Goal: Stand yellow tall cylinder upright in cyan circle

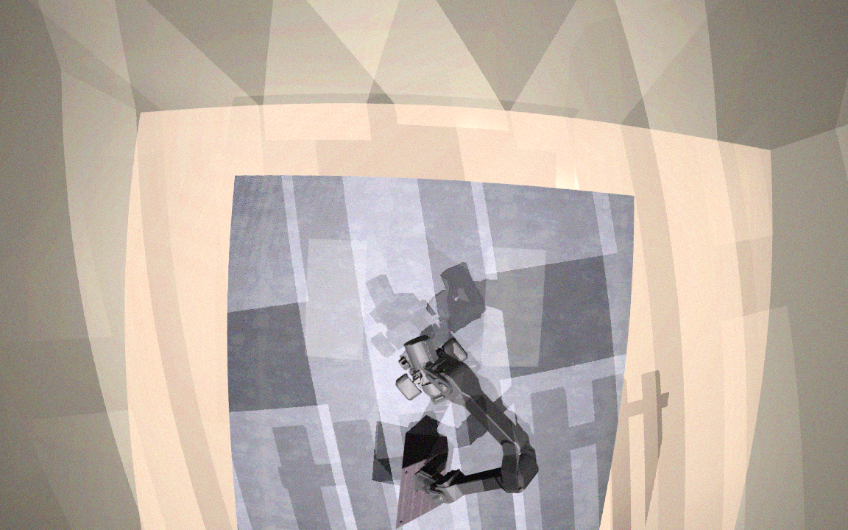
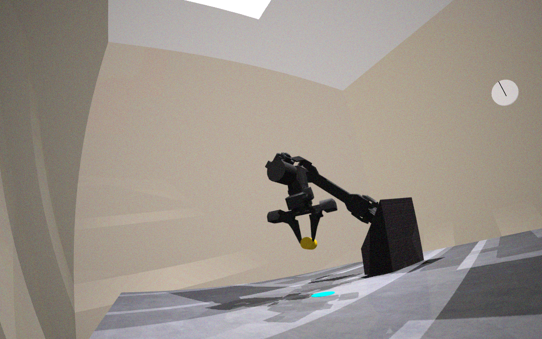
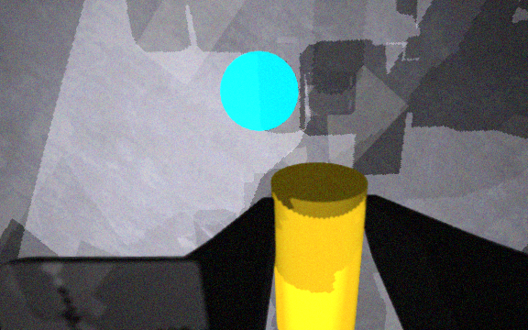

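Note:
My gripper is shut on the yellow cylinder, its fingers on either side of it. The cylinder is in the air, well above the table. It looks roughly level, not upright; the exterior camera sees it nearly end-on. The cyan circle lies flat on the table. In the wrist view the circle is beyond the cylinder's end face and a little to the left. In the top view the arm hides the circle, the cylinder and the fingertips.
The arm's dark base block stands behind and to the right of the circle in the exterior view. The grey table carries shadows of the arm near the circle. A round white clock is on the wall.

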Robot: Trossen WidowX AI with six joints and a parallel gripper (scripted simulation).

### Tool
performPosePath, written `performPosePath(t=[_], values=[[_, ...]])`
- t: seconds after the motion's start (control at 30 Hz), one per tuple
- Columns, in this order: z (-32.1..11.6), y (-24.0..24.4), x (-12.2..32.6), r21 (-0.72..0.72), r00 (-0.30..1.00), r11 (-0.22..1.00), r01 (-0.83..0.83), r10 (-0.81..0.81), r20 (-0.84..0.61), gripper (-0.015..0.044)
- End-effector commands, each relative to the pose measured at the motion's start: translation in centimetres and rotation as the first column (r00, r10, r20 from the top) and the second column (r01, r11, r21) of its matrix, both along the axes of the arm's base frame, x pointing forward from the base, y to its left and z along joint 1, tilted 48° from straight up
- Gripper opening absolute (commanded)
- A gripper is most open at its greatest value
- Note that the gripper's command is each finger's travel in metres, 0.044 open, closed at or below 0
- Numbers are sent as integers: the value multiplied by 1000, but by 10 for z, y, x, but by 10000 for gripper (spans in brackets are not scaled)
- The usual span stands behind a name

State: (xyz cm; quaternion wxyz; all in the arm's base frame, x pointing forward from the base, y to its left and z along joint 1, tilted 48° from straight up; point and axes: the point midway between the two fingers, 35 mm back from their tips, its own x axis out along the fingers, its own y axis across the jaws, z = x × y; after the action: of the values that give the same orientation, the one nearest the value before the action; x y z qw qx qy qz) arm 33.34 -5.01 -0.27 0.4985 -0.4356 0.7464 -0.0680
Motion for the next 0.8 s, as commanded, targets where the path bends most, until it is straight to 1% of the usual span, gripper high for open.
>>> performPosePath(t=[0.0, 0.2, 0.43, 0.77], values=[[-7, 7, 2, 16, 994, 997, -71, 72, -78, 105], [-16, 16, 3, 44, 965, 983, -176, 181, -189, 105], [-28, 27, 4, 88, 902, 954, -287, 300, -309, 105], [-31, 26, 3, 118, 896, 950, -287, 310, -319, 105]])
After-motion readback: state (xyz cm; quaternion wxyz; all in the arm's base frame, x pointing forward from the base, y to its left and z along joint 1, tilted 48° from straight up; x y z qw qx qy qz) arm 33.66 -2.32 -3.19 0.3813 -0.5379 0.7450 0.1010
